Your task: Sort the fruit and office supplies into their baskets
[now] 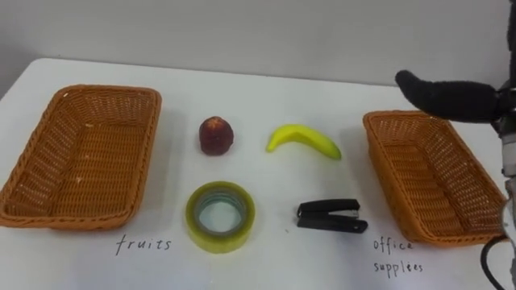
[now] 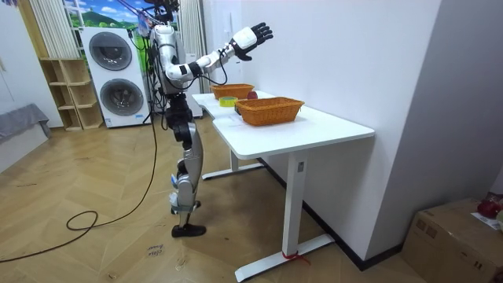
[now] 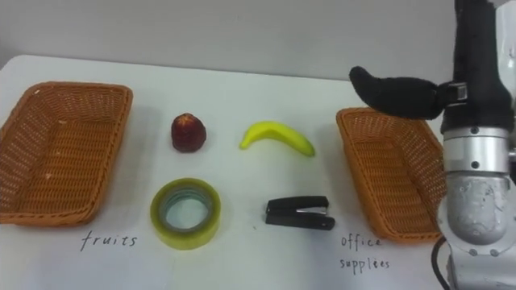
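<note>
Left of centre, the robot stands at the white table [image 2: 338, 130]. Its right hand [image 2: 253, 36] is lifted near the top, fingers spread, higher than the near basket [image 2: 269, 111] and far basket [image 2: 233, 90].

A home laundry corner: stacked washing machines [image 2: 118, 76], wooden shelves [image 2: 68, 94].

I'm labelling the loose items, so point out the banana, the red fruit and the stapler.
banana [image 1: 303, 140], left eye view, middle of its curved body.
red fruit [image 1: 216, 135], left eye view, centre of its side.
stapler [image 1: 326, 209], left eye view, on its black top arm.
</note>
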`<state>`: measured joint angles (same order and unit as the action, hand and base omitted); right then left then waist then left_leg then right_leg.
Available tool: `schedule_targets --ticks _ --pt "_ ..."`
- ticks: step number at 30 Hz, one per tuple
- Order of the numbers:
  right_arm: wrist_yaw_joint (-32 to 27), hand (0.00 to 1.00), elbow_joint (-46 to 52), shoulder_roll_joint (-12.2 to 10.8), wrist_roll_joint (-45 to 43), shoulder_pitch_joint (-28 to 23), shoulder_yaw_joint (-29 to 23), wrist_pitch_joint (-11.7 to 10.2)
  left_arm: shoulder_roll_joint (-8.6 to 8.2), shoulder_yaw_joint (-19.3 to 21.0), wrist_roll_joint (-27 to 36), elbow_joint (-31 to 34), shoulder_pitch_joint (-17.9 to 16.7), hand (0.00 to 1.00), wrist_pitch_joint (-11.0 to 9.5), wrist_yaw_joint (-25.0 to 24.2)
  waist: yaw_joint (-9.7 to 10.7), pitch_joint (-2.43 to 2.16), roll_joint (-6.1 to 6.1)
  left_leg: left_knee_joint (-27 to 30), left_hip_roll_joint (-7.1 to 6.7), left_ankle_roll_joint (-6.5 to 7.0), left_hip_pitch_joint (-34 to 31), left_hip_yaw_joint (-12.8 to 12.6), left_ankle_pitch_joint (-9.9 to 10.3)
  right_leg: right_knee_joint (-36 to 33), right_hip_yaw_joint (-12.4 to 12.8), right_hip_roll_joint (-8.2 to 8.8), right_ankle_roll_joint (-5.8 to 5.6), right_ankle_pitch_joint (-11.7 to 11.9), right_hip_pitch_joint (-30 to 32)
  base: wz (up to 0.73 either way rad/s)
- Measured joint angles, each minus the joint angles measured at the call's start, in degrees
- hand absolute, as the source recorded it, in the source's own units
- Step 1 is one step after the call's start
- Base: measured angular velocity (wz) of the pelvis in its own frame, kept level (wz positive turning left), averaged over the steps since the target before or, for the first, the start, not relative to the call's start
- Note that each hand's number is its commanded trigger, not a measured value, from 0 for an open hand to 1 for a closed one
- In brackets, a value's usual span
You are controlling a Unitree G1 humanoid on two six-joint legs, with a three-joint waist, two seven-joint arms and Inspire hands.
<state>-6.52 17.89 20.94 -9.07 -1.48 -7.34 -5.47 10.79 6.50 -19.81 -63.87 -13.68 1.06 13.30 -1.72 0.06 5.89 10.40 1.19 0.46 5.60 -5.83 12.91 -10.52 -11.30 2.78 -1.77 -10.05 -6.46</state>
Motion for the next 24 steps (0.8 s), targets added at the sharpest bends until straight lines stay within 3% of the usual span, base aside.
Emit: schedule_targets --ticks 6,15,24 --pt "6.83 0.0 -3.84 0.0 -1.3 0.0 2.98 1.8 0.24 -1.16 -0.02 0.0 0.42 0.0 0.02 -0.6 -0.15 0.08 0.46 0.12 -0.05 0.0 -0.06 0.42 0.0 -0.01 -0.06 0.02 0.02 0.01 -0.09 0.01" --pt "16.07 0.0 -4.45 0.0 -2.76 -0.7 4.72 2.13 0.77 -1.16 -0.04 -0.05 0.8 0.0 0.01 -1.69 -0.26 0.3 1.24 0.52 -0.07 0.0 -0.12 1.02 0.0 0.0 0.09 0.0 0.02 0.01 -0.3 0.03" --pt "22.98 0.0 -5.97 0.0 -6.81 -0.71 6.72 3.97 1.07 -1.13 -1.15 -0.01 1.99 0.0 0.02 -2.74 -0.85 0.4 1.07 0.58 -0.1 0.0 -0.05 1.18 0.0 0.03 0.19 -0.02 0.02 0.01 -0.39 0.0"
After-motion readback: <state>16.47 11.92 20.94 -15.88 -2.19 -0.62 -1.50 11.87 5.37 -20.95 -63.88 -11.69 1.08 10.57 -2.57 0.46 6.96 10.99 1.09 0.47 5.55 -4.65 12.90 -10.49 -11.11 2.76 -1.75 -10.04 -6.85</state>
